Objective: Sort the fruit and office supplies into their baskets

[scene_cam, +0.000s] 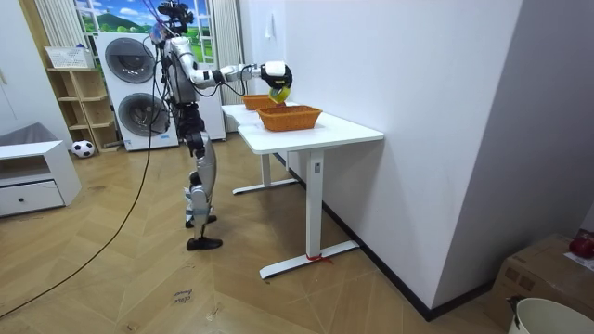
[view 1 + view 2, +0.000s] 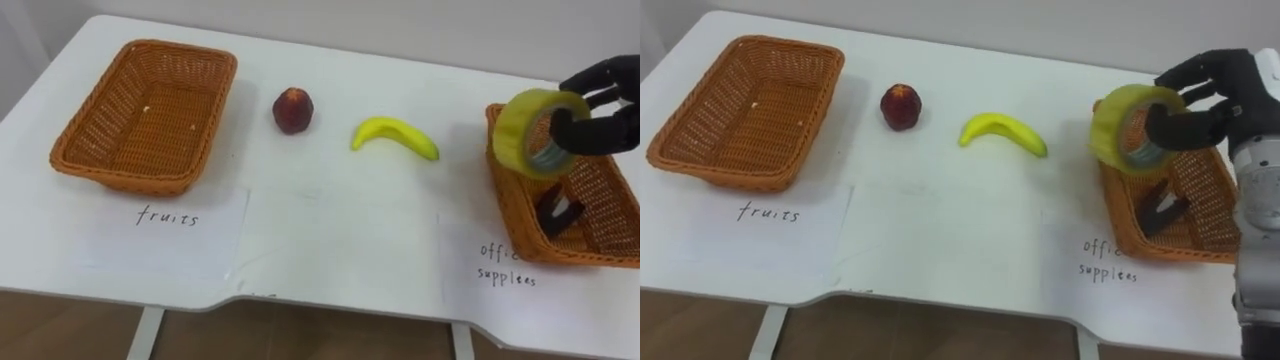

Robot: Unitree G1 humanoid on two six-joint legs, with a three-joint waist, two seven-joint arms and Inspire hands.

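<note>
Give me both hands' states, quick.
Right hand: shut on the tape.
Left hand: cannot be told.

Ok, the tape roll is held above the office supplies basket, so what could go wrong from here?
The tape roll, pinched by the right hand, hangs over the office supplies basket's left rim, not its middle. Let go here, it might clip the rim and roll out toward the banana. It might also land on the black item already inside and settle badly.
</note>
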